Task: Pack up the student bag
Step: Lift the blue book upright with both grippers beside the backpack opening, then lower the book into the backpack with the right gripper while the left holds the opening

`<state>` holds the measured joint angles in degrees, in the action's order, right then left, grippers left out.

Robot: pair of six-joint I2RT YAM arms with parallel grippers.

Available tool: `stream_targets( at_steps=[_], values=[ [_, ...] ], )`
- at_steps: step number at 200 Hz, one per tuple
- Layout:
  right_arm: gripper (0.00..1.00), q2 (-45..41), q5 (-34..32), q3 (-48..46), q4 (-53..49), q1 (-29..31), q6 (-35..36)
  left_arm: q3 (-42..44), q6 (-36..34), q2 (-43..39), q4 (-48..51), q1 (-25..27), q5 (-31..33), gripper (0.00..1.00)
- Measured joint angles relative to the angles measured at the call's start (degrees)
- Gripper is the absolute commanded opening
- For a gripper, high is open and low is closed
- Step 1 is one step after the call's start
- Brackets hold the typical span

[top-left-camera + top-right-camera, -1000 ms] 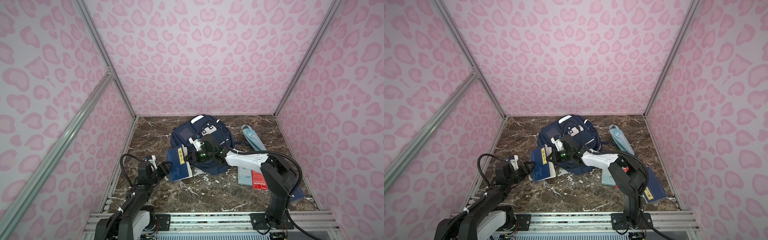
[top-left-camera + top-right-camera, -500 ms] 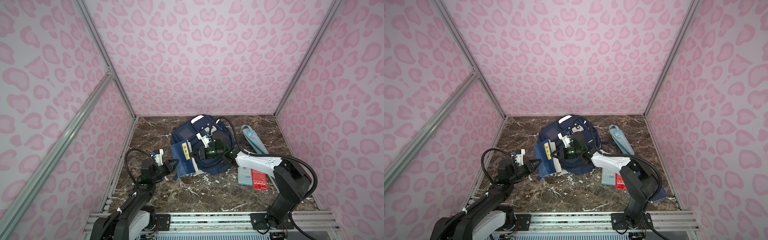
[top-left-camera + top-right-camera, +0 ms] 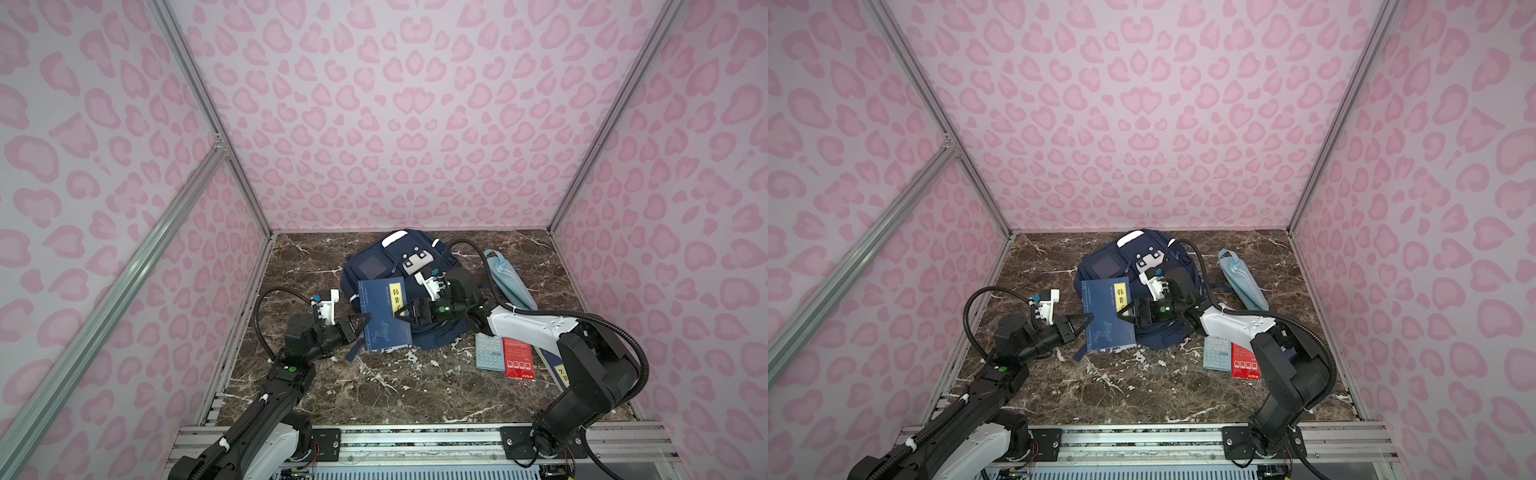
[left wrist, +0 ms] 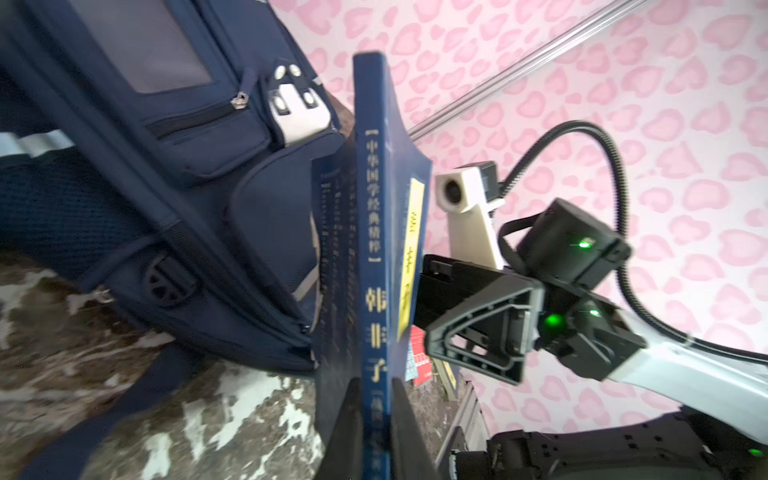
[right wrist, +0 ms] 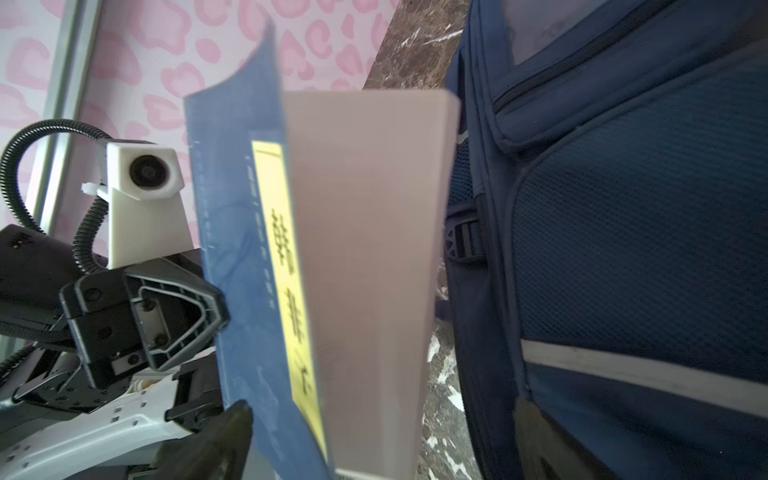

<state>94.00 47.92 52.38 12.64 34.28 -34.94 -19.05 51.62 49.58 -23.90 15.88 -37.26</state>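
The student bag (image 3: 399, 249) (image 3: 1129, 253), navy with a white dotted patch, lies at the back middle of the marble table. A blue book with a yellow label (image 3: 384, 316) (image 3: 1106, 316) is held up in the air in front of the bag. My left gripper (image 3: 368, 318) (image 4: 376, 386) is shut on the book's spine (image 4: 376, 232). From the opposite side my right gripper (image 3: 400, 315) (image 5: 380, 415) stands open, with its jaws wide on either side of the book's page edge (image 5: 365, 249). The bag (image 5: 623, 228) is close beside one finger.
A light blue striped pouch (image 3: 505, 278) lies right of the bag. A grey-blue calculator (image 3: 490, 353) and a red booklet (image 3: 518, 359) lie under the right arm, with another blue book (image 3: 557, 370) partly hidden there. Pink patterned walls close in three sides.
The book has come up from the table into the air and moved toward the bag. My left gripper closed on it and my right gripper moved in around the page edge.
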Motion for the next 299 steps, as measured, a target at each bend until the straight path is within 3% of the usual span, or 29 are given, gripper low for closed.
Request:
stream_targets(
  at_steps=[27, 49, 63, 89, 99, 111, 120, 136, 147, 163, 180, 206, 220, 234, 250, 258, 271, 293, 299],
  values=[
    [0.95, -1.07, 5.49, -3.13, 10.4, -1.09, -3.52, -0.96, 4.22, 1.95, -7.56, 2.71, -2.27, 0.04],
    [0.82, -0.52, 9.01, -5.44, 21.46, -2.4, -9.16, -1.01, 8.35, 5.07, -13.11, 4.15, -3.15, 0.04],
    [0.71, 0.22, 10.82, -7.48, 29.18, -3.69, -13.6, -1.92, 8.96, 5.84, -14.58, 5.31, -3.56, 0.04],
    [0.27, 1.57, 13.57, -9.77, 39.91, -6.05, -19.65, -3.23, 9.18, 5.73, -15.04, 6.29, -3.58, 0.04],
    [0.2, 2.08, 13.57, -9.88, 42.23, -6.38, -21.03, -3.28, 9.16, 5.79, -15.1, 6.32, -3.19, 0.04],
    [0.21, 2.47, 13.38, -10.34, 43.89, -6.62, -22.38, -3.28, 9.25, 6.36, -16.15, 6.34, -2.91, 0.04],
    [0.31, 2.49, 13.33, -10.88, 44.68, -6.82, -22.77, -3.28, 9.4, 6.99, -16.81, 6.43, -3.04, 0.04],
    [0.71, 2.49, 13.92, -11.37, 45.79, -7.02, -23.52, -3.28, 9.62, 7.74, -16.92, 6.64, -3.17, 0.04],
    [0.91, 2.69, 14.93, -11.23, 46.6, -6.91, -23.65, -3.28, 9.81, 8.04, -16.96, 6.91, -3.32, 0.04],
    [0.93, 3.58, 15.56, -10.75, 48.41, -6.88, -24.65, -3.61, 9.84, 8.33, -18.01, 7.54, -3.69, 0.04],
    [0.83, 4.28, 16.72, -10.08, 50.95, -6.78, -26.36, -4.44, 10.08, 8.48, -19.26, 8.2, -4.31, 0.04],
    [0.48, 5.03, 18.1, -9.11, 57.09, -6.34, -30.21, -4.96, 10.05, 9.44, -20.81, 8.5, -4.31, 0.04],
    [0.22, 5.6, 18.45, -9.27, 60.54, -6.43, -32.17, -4.96, 10.05, 9.86, -20.79, 8.5, -4.24, 0.04],
    [0.05, 6.14, 18.84, -10.01, 64.17, -6.84, -34.47, -4.96, 9.99, 10.21, -20.35, 8.5, -3.76, 0.04],
    [0.0, 6.86, 19.23, -10.82, 67.28, -7.39, -36.46, -5.16, 9.46, 10.69, -18.45, 8.5, -3.04, 0.04],
    [0.0, 7.28, 19.3, -11.19, 68.28, -7.58, -37.35, -5.49, 8.66, 10.86, -17.35, 8.61, -2.93, 0.11],
    [0.0, 7.17, 19.63, -12.07, 69.59, -8.02, -38.45, -6.03, 7.48, 10.93, -14.99, 8.66, -2.62, 0.34],
    [0.0, 4.07, 18.75, -14.38, 65.2, -10.1, -37.16, -8.98, 2.62, 9.57, -6.84, 8.72, -0.04, 0.9],
    [0.0, 2.8, 18.16, -14.82, 62.73, -10.67, -36.0, -9.94, 0.9, 8.85, -4.04, 8.76, 1.55, 0.95]
  ],
)
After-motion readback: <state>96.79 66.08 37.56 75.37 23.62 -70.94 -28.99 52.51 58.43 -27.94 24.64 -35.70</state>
